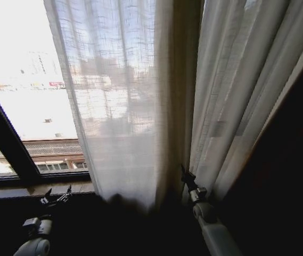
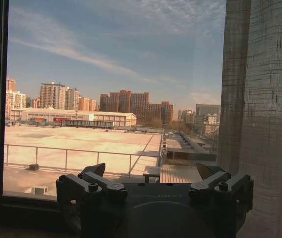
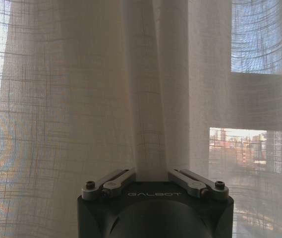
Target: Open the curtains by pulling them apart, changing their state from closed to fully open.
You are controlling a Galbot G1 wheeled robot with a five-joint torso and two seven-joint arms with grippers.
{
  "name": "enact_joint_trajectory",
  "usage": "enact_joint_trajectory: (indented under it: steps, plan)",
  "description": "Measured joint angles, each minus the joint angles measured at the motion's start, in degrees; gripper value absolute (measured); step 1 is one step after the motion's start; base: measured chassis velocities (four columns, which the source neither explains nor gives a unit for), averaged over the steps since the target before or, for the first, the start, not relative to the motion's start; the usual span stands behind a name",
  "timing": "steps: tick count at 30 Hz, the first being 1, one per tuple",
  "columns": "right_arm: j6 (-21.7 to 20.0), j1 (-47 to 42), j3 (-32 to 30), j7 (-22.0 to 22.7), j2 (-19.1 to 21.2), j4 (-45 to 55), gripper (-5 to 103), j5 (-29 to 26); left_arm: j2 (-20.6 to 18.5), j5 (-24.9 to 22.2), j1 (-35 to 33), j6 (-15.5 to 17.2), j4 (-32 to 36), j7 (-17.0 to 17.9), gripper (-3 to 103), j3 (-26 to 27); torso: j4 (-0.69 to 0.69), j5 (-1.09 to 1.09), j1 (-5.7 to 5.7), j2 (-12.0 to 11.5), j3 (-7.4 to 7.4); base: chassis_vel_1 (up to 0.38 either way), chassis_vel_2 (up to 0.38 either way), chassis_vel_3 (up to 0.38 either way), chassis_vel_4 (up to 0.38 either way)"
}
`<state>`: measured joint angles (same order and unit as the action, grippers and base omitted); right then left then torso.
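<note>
Head view: the curtains [image 1: 140, 106] take up most of the scene, a sheer white panel hanging in the middle and thicker cream folds bunched to the right against a dark wall [image 1: 295, 176]. To the left of the sheer panel's edge the window [image 1: 29, 90] is uncovered, with a dark window frame [image 1: 7, 144] slanting across it and sunlit buildings outside. Along the bottom runs a dim window sill [image 1: 34, 189].

The right gripper [image 1: 184, 173] reaches up from the lower middle into the gap where the sheer panel meets the bunched folds. In the right wrist view its fingers [image 3: 112, 179] angle inward and pinch a vertical pleat of the curtains [image 3: 150, 99], clamped on the fabric.

The left gripper [image 1: 57, 196] sits low at the left, near the sill and clear of the fabric. In the left wrist view its fingers [image 2: 93, 171] stand apart, holding nothing, facing the bare glass with the curtain edge just beside it.
</note>
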<state>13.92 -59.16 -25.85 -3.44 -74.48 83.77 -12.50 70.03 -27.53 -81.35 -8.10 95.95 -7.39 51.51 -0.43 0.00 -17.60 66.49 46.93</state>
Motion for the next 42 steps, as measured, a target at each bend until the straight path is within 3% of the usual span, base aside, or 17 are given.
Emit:
enact_joint_trajectory:
  steps: [13, 20, 42]
  plan:
    - [0.68, -0.13, 0.12, 0.65, -0.18, 0.57, 0, 1.16, 0.01, 0.00, 0.00, -0.01, 0.00, -0.02, 100, -0.01, -0.01, 0.02, 0.01, 0.00, 0.00, -0.264, -0.295, 0.279, 0.295]
    - [0.92, 0.29, 0.26, 0.29, -0.46, -0.01, 0, 1.80, 0.00, 0.00, 0.00, 0.00, -0.01, -0.01, 100, 0.00, 0.03, -0.06, 0.00, 0.00, 0.00, 0.003, 0.003, 0.021, -0.001]
    - [-0.11, 1.55, -0.78, -0.83, 0.80, -1.63, 0, 0.32, 0.00, 0.00, 0.00, 0.00, -0.01, 0.02, 100, 0.00, 0.00, -0.01, 0.01, 0.00, 0.00, -0.030, -0.032, 0.041, 0.043]
